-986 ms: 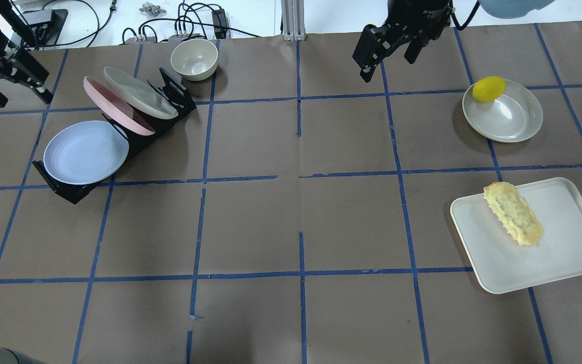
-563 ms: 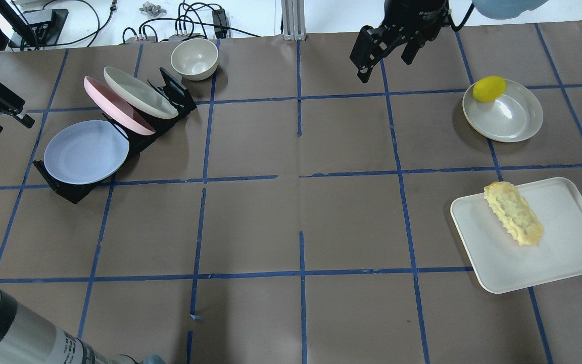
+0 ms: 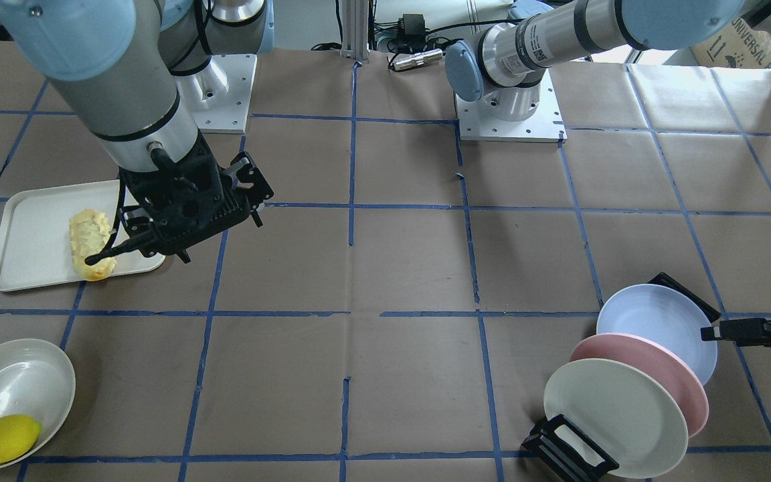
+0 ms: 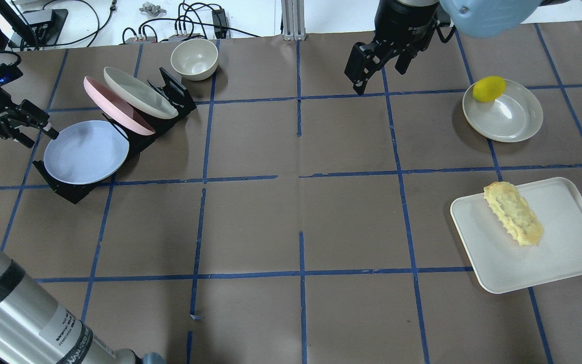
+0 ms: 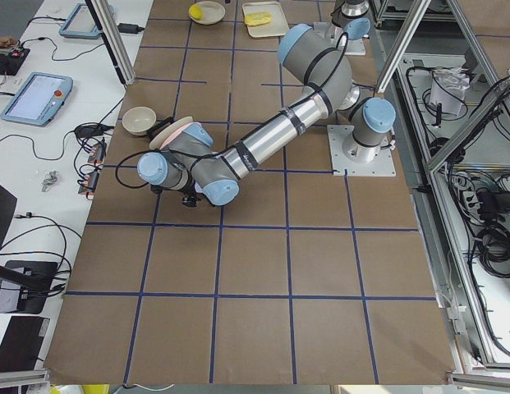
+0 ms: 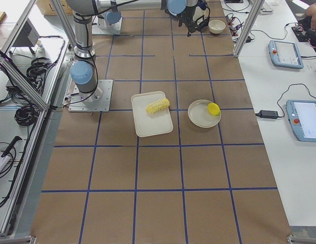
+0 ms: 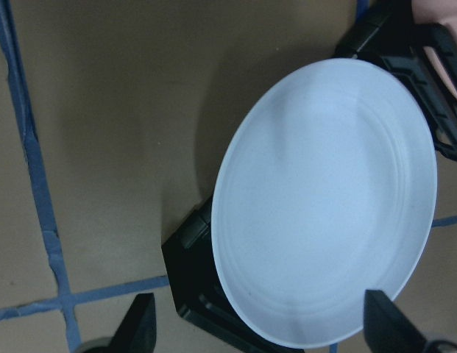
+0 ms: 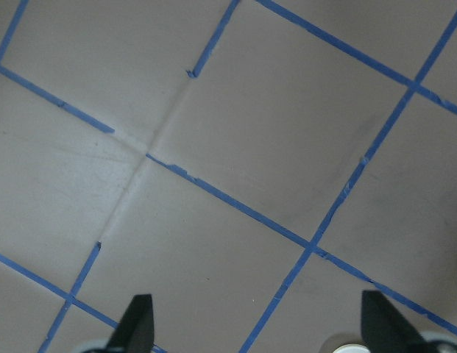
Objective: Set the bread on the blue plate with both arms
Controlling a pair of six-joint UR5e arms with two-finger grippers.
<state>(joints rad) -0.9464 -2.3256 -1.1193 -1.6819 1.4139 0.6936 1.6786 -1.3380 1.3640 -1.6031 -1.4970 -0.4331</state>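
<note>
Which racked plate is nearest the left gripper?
The blue plate, at the rack's end beside the left gripper; the pink plate and cream plate stand farther along.

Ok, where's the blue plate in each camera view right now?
Front-facing: blue plate, lower right, in the rack.
Overhead: blue plate, left side.
Exterior left: not seen; the left arm covers that spot.
Exterior right: too far to make out.
Left wrist: blue plate fills centre-right.
Right wrist: not in it.
Landmark: the pink plate next to it in the rack.
</note>
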